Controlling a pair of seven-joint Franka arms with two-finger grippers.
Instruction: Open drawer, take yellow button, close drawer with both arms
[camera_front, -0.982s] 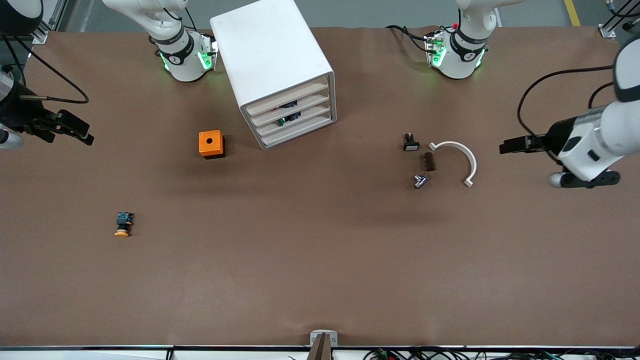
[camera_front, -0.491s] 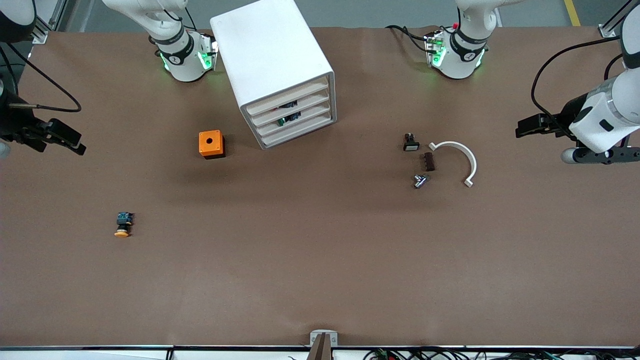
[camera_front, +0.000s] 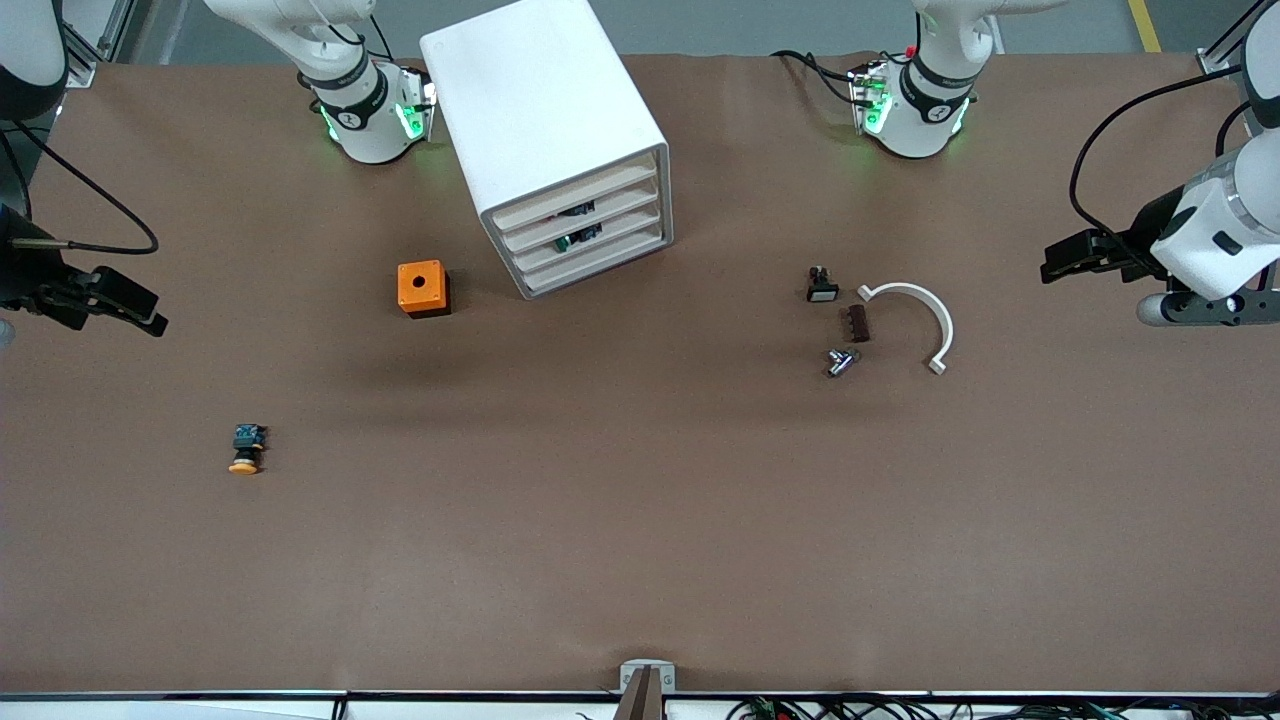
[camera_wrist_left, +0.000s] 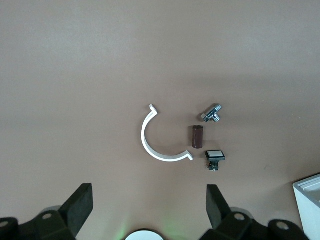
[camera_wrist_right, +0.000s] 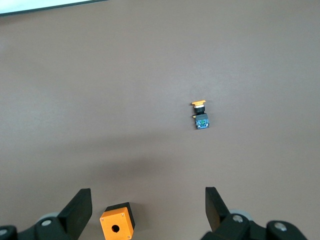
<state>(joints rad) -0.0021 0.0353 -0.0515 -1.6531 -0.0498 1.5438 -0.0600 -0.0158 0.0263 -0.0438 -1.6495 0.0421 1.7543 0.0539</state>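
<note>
The white cabinet (camera_front: 545, 120) stands between the two arm bases, and its uppermost drawer (camera_front: 560, 197) sits flush and shut like the three below. The button (camera_front: 245, 450), orange cap with a black-and-blue body, lies alone on the brown table toward the right arm's end; the right wrist view also shows the button (camera_wrist_right: 201, 116). My right gripper (camera_front: 150, 312) hangs open and empty over the table edge at that end, its fingers (camera_wrist_right: 80, 207) wide apart. My left gripper (camera_front: 1060, 265) hangs open and empty over the left arm's end, fingers (camera_wrist_left: 215, 205) spread.
An orange cube with a hole (camera_front: 422, 288) sits beside the cabinet. Toward the left arm's end lie a black button with a white face (camera_front: 822, 290), a brown piece (camera_front: 857, 323), a metal fitting (camera_front: 840, 362) and a white arc (camera_front: 925, 315).
Both arms have drawn outward toward their own ends of the table, both grippers staying open. Nothing on the table has moved.
</note>
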